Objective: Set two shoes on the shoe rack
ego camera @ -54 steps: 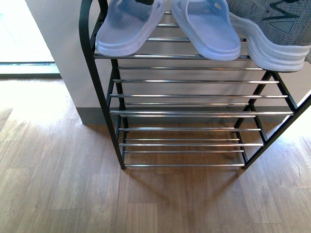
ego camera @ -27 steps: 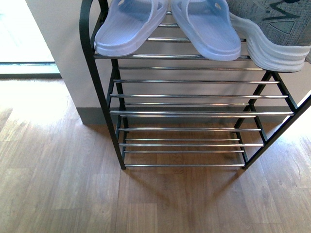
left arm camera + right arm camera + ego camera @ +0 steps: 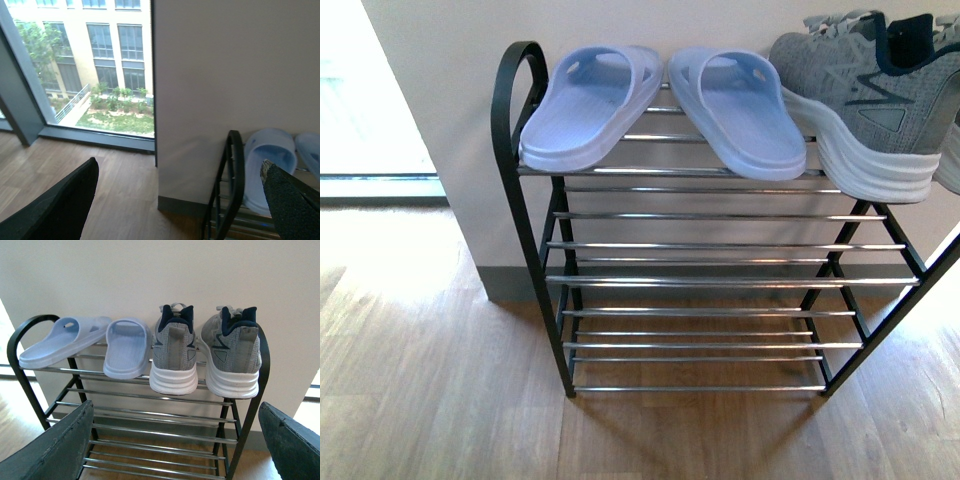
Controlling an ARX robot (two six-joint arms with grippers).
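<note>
Top shelf of shoe rack [image 3: 132, 370]: slide sandals [image 3: 127, 347], grey sneakers [image 3: 173, 353], heels out. Our left gripper [image 3: 180, 205], right gripper [image 3: 177, 450]: spread, empty. We judge placement done; retreat clear of heels.

A wood-plank floor [image 3: 440, 400] fills the front view from nine o'clock round to three. A pale wall [image 3: 430, 150] with a grey skirting [image 3: 505, 285] rises at twelve. In the left wrist view a window [image 3: 75, 65] at ten o'clock shows a yellow building [image 3: 115, 35], a tree [image 3: 40, 45] and a lawn [image 3: 120, 120].
</note>
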